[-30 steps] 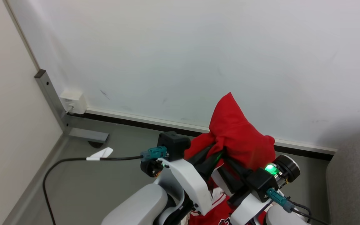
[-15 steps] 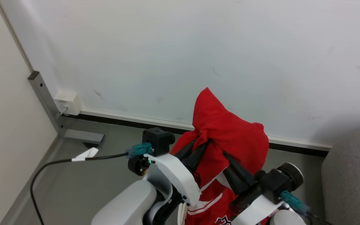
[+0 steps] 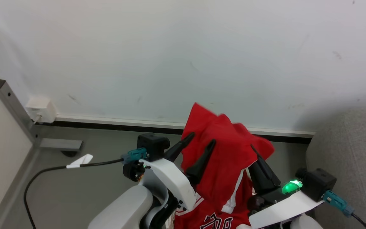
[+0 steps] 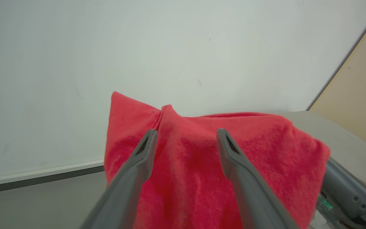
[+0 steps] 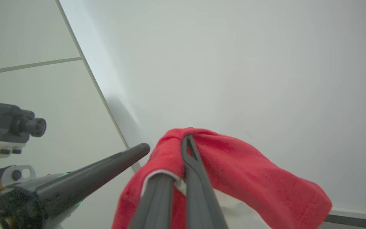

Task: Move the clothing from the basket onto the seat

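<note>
Head view: clothing point(image 3: 224, 159) is up in the air in front of the robot. It's a red bundle hanging from the right end effector, against the wall point(image 3: 170, 47) and well above the floor point(image 3: 91, 184). The lower part with dark lettering point(image 3: 218, 221) hangs or lies at the bottom edge; can't tell which.

Right end effector point(image 3: 253, 149): fingers pressed together, pinching a fold of the clothing with the white trim point(image 5: 160, 173) in the bite. The right wrist view shows the same. My read: that's the only real hold.

Left end effector point(image 4: 186, 133): fingers spread, cloth lying against and beyond them, nothing clamped.

Seat point(image 3: 354, 159) is at the robot's right, near the bundle but apart from it; no cloth on the visible part.

Step in hand, as I judge it: carry to the seat on the right arm alone. To do it well:
- Back the left fingers out of the folds along their own axis, so they don't snag and drag cloth off the pinch.
- Hold the right pinch high; the hanging tail needs to clear the seat's front edge.
- Swing slowly, since soft fabric lags and sways.
- Lower until the bulk rests on the cushion, then let go. Dropped from height near the edge, it could slide to the floor.
- The pinch is on a thin fold, so there's a slip risk if the tail catches.
</note>
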